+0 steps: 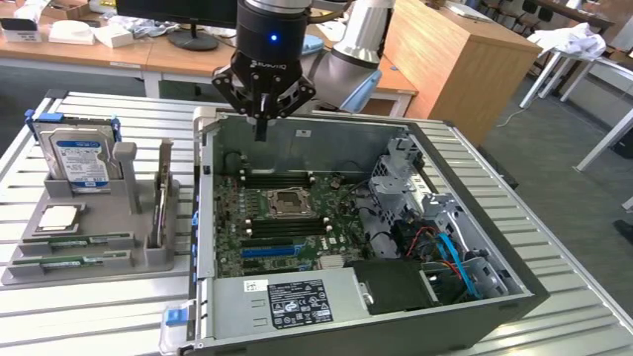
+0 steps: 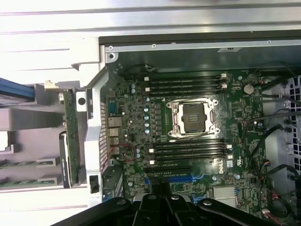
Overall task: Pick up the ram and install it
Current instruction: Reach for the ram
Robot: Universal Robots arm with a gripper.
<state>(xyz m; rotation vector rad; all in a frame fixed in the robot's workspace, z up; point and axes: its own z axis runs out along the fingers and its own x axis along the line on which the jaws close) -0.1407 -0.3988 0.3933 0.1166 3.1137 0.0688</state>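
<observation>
Two green ram sticks [image 1: 83, 240] [image 1: 67, 261] lie flat in slots of a grey holder [image 1: 59, 276] at the exterior view's left; they appear again as the sticks [image 2: 29, 162] [image 2: 23, 181] in the wrist view. My gripper [image 1: 262, 132] hangs over the back wall of the open computer case [image 1: 327, 137], far from the sticks. Its dark fingers [image 2: 155, 200] are pressed together, and nothing is between them. Below it lies the motherboard with the CPU socket [image 2: 194, 117] and the long black memory slots [image 2: 188, 153] [image 2: 186, 83], all bare.
The grey holder also carries a silver hard drive [image 1: 79, 159], a CPU chip [image 1: 58, 217] and an upright card [image 1: 158, 200]. Inside the case are a power supply [image 1: 296, 300], a drive cage [image 1: 401, 167] and blue and red cables [image 1: 450, 248]. Everything rests on a slatted metal table [image 1: 554, 245].
</observation>
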